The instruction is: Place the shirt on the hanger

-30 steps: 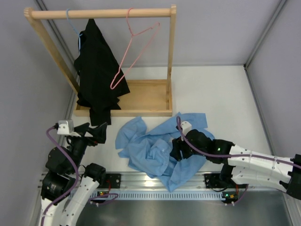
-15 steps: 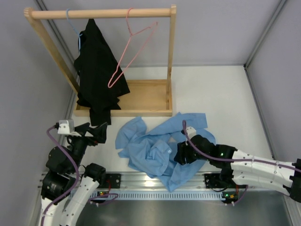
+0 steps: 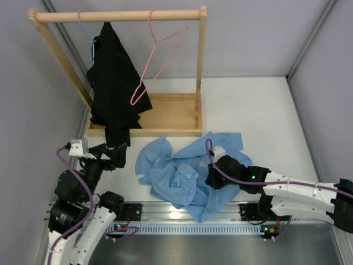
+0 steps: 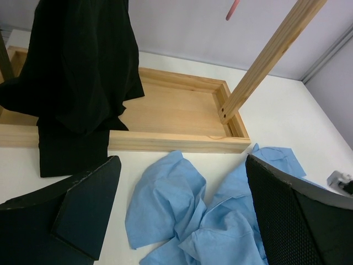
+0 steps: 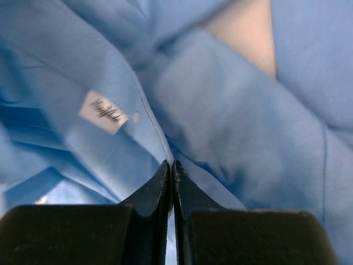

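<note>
The rack (image 3: 118, 15) stands at the far left of the table (image 3: 259, 110), with its base tray (image 3: 165, 113) on the tabletop. From the rail hang, left to right, a second hanger (image 3: 84, 30) carrying a garment (image 3: 113, 77), then the hanger (image 3: 157, 55), bare and tilted, its lower corner by the garment's edge. The shirt (image 3: 165, 165) lies crumpled on the table just in front of the tray, between the two arms. The left gripper (image 3: 115, 155) sits left of the shirt, apart from it, near the garment's hem. The right gripper (image 5: 171, 165) is down on the shirt's right half, its tips against the cloth near the neck label (image 5: 105, 112).
</note>
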You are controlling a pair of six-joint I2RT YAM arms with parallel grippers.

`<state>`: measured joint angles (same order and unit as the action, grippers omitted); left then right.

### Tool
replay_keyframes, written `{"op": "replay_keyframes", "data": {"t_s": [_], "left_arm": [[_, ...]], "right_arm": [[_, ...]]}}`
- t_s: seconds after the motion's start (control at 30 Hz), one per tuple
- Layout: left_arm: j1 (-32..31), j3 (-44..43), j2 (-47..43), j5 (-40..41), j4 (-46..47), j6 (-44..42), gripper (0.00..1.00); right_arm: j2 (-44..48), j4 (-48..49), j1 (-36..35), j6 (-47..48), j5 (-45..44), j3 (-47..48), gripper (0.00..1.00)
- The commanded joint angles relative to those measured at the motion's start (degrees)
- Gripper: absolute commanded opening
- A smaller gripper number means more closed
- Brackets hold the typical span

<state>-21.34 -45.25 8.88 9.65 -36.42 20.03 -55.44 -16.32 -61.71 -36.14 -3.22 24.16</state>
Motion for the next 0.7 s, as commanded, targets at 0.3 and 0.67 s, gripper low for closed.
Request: {"op": "replay_keyframes", "data": {"t_s": [0.3,0.67], "left_arm": [[0.34,-5.18,18.87,-27.43,19.62,12.73,0.98],[-11.42,-8.9,27.86,-39.55,29.48,11.09,0.97]], "right_arm": [[16.5,-9.96,0.37,25.05,-9.79,33.74,0.0],[15.89,-18.05,0.28,22.89,-18.56,39.55,0.0]]}}
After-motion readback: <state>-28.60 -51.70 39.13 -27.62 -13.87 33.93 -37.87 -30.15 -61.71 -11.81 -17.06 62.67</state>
